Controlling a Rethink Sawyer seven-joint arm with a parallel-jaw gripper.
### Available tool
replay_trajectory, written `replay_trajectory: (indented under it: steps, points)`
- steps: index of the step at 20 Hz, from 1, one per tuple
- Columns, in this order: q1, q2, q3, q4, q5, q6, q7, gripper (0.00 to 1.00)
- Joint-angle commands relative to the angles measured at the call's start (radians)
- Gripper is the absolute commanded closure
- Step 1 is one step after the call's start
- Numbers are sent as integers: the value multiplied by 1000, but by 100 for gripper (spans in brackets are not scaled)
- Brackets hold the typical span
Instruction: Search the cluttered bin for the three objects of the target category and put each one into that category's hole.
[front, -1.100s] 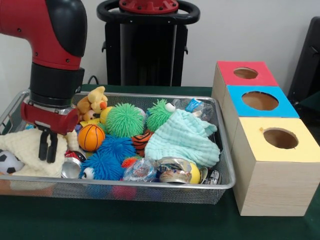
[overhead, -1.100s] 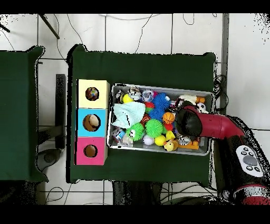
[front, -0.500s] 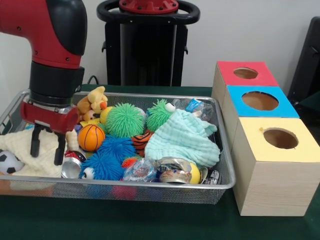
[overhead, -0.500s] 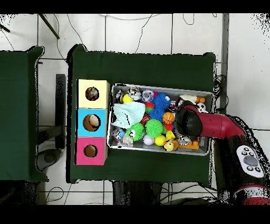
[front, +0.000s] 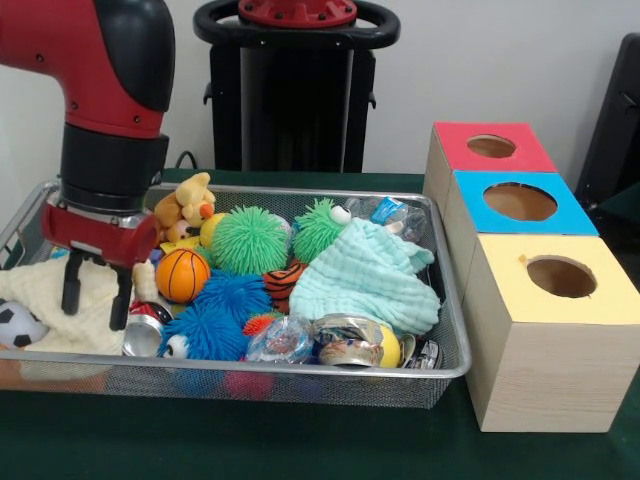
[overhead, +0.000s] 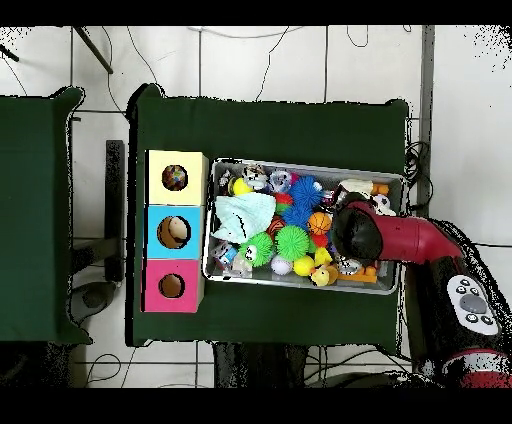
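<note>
My gripper (front: 95, 298) hangs open at the left end of the wire mesh bin (front: 300, 371), its two black fingers straddling a cream cloth (front: 40, 295), with nothing between them. An orange basketball (front: 182, 275) lies just right of it, and a soccer ball (front: 14, 325) sits at the bin's left corner. Green (front: 250, 240) and blue fuzzy balls (front: 232, 296) fill the middle. Three boxes stand to the right, with a hole in each top: red (front: 491, 146), blue (front: 519, 202), yellow (front: 561, 277). In the overhead view the arm (overhead: 360, 232) covers the gripper.
A mint cloth (front: 370, 275) covers part of the bin's right half. A tan plush toy (front: 185, 205) sits at the back left, and shiny wrapped items (front: 345, 340) lie along the front rim. The boxes (overhead: 175, 232) stand close against the bin (overhead: 310, 167).
The gripper's fingers, together one second ago, have spread apart over the cream cloth. Since half a second ago the arm has barely moved.
</note>
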Motion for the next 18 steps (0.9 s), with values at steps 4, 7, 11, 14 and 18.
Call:
replay_trajectory:
  steps: [4,7,11,14,18]
  points:
    - [-12,109,11,3,-124,-101,-13,0]
    - [-12,118,13,-4,-132,-101,-7,0]
    - [-5,152,-3,-28,-146,-130,6,0]
    - [-6,159,-9,-41,-149,-127,-5,0]
    - [-14,153,-8,-42,-152,-118,-20,0]
